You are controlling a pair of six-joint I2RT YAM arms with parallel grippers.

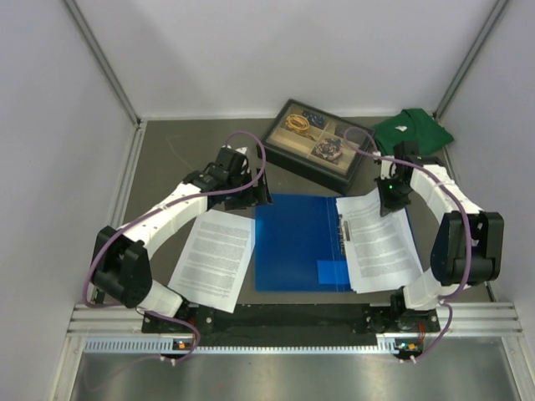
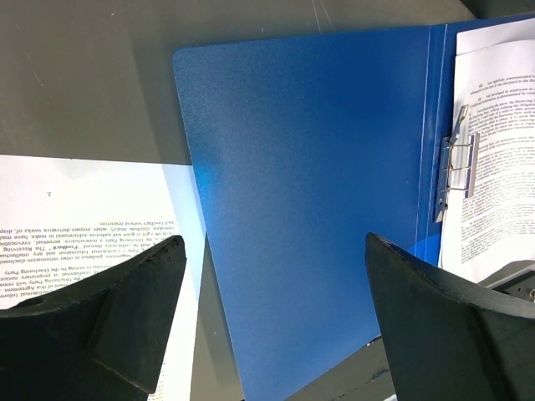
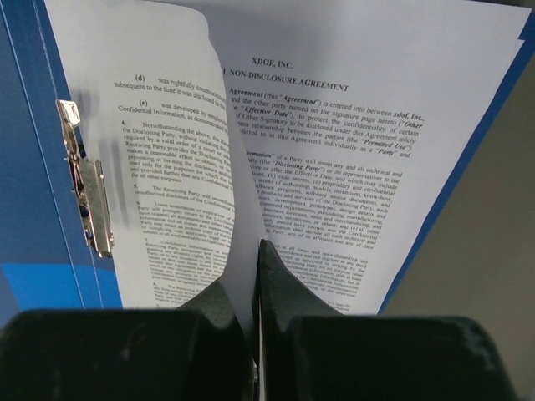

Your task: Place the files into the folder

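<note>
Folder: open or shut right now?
Open: the folder lies spread flat, metal clip exposed at the spine, printed sheets resting on its right half.

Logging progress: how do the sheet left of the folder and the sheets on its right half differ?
The left sheet lies flat on the table, outside the folder; the right sheets lie inside it. The left sheet is untouched; the right gripper pinches a curled right sheet. Both are white with black text.
</note>
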